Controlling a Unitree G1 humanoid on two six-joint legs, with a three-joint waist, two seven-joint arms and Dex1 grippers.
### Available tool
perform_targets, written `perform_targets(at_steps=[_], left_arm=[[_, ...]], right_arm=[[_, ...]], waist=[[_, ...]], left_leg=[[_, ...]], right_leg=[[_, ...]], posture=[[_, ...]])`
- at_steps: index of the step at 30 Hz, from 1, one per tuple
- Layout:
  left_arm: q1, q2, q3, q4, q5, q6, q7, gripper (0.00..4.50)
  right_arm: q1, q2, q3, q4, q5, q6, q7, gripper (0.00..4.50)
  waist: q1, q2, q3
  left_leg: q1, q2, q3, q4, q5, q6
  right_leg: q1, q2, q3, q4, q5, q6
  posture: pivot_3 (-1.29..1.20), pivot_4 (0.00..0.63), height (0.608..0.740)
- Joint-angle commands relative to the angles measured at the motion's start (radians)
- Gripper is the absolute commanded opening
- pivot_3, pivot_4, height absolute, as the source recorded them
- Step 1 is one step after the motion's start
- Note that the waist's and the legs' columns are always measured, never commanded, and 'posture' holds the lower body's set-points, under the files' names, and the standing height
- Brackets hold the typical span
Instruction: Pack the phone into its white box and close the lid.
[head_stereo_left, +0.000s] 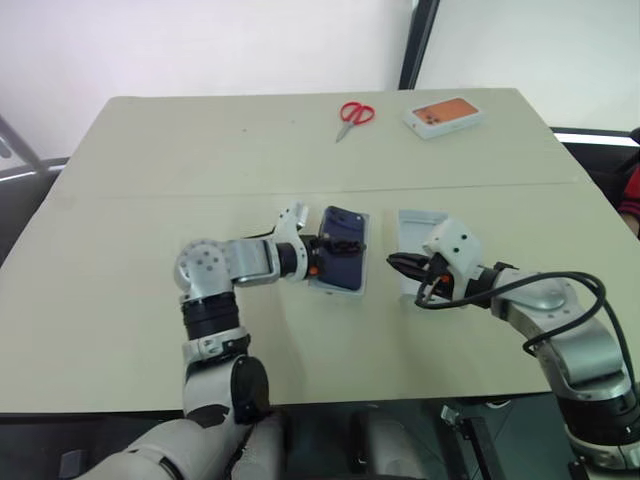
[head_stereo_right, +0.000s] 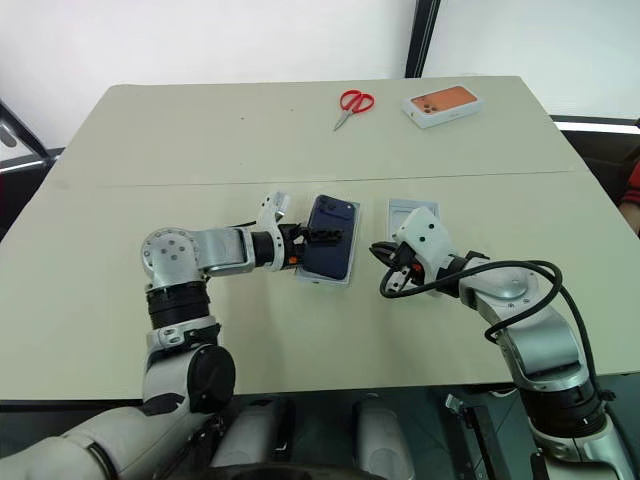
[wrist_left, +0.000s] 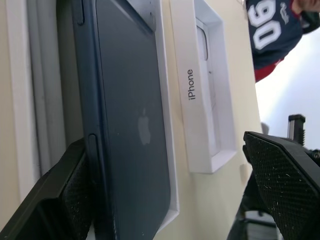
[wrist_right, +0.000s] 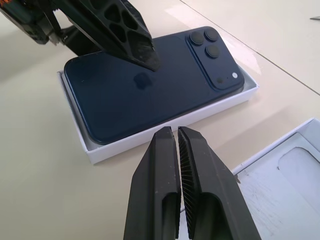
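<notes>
The dark navy phone (head_stereo_left: 345, 268) lies back side up inside the white box (head_stereo_left: 343, 291) at the table's middle, its camera cluster at the far end. My left gripper (head_stereo_left: 338, 246) is open over the phone, and one finger (wrist_left: 65, 200) is against the phone's (wrist_left: 130, 125) long edge. The other finger (wrist_left: 290, 180) stands far off it. The lid (head_stereo_left: 415, 225), with "iPhone" on its side (wrist_left: 192, 100), lies open side up just right of the box, and a rounded recess shows inside it. My right gripper (wrist_right: 175, 132) is shut and empty. It sits beside the lid, pointing at the box's (wrist_right: 130, 147) side.
Red scissors (head_stereo_left: 352, 115) and a small box with an orange phone picture (head_stereo_left: 443, 115) lie at the table's far edge. A person in a dark jersey (wrist_left: 275, 30) stands beyond the table on the right. A seam (head_stereo_left: 200, 192) runs across the tabletop.
</notes>
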Motion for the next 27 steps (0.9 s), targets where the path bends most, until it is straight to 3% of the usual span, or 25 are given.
perform_targets(at_steps=[1,6,10,12,14,17,22,27], left_arm=[[0.009,0.069,-0.078,-0.068,-0.049,0.008,-0.045,4.46],[0.022,0.238,-0.114,-0.113,-0.045,0.008,-0.112,4.46],[-0.002,0.301,-0.070,-0.125,-0.059,-0.001,-0.167,4.46],[0.007,0.378,-0.085,-0.160,-0.033,-0.098,-0.228,4.46],[0.064,0.487,-0.204,-0.211,0.054,-0.232,-0.306,4.46],[0.188,0.669,-0.502,-0.276,0.262,-0.501,-0.454,3.60],[0.241,0.715,-0.700,-0.259,0.406,-0.729,-0.610,1.19],[0.195,0.649,-0.780,-0.147,0.481,-0.801,-0.682,1.19]], right_arm=[[-0.002,-0.009,-0.003,-0.019,0.004,-0.025,-0.003,0.18],[-0.005,-0.012,-0.005,-0.023,0.005,-0.024,-0.005,0.18],[-0.006,-0.019,0.001,-0.023,0.000,-0.025,-0.006,0.18],[-0.028,-0.021,0.019,-0.024,-0.006,-0.011,-0.011,0.18],[-0.054,-0.032,0.049,-0.011,-0.032,0.001,-0.021,0.18],[-0.113,-0.034,0.115,0.029,-0.078,0.043,-0.048,0.09],[-0.209,0.001,0.220,0.089,-0.143,0.123,-0.095,0.00],[-0.295,0.029,0.346,0.185,-0.260,0.138,-0.151,0.00]], waist=[[0.000,0.000,0.000],[-0.003,0.000,0.000],[0.002,0.000,0.000],[0.002,0.000,0.000],[0.000,0.000,0.000],[-0.007,0.005,-0.002],[0.006,0.003,-0.001],[0.006,0.003,-0.001]], left_leg=[[0.000,0.000,0.000,0.000,0.000,0.000],[0.000,0.000,0.000,0.000,0.000,0.000],[0.000,0.000,0.000,0.000,0.000,0.000],[0.000,0.000,0.000,0.000,0.000,0.000],[0.000,0.000,0.000,0.000,0.000,0.000],[0.003,0.000,0.003,-0.004,0.001,-0.001],[0.000,0.002,0.002,-0.001,-0.002,0.004],[-0.001,0.001,0.002,0.000,-0.004,0.007]], right_leg=[[0.000,0.000,0.000,0.000,0.000,0.000],[0.000,0.000,0.000,0.000,0.000,0.000],[0.000,0.000,0.000,0.000,0.000,0.000],[0.000,-0.001,0.000,0.000,0.000,0.000],[0.000,0.000,0.000,0.000,0.000,0.000],[0.000,0.000,0.003,0.000,0.000,0.000],[-0.001,0.000,0.004,-0.001,0.000,-0.001],[-0.001,-0.001,0.002,-0.001,0.000,-0.001]], posture=[[0.00,0.150,0.740],[0.00,0.150,0.740],[0.00,0.150,0.740],[0.00,0.150,0.740],[0.00,0.150,0.740],[0.00,0.150,0.740],[0.00,0.150,0.740],[0.00,0.150,0.740]])
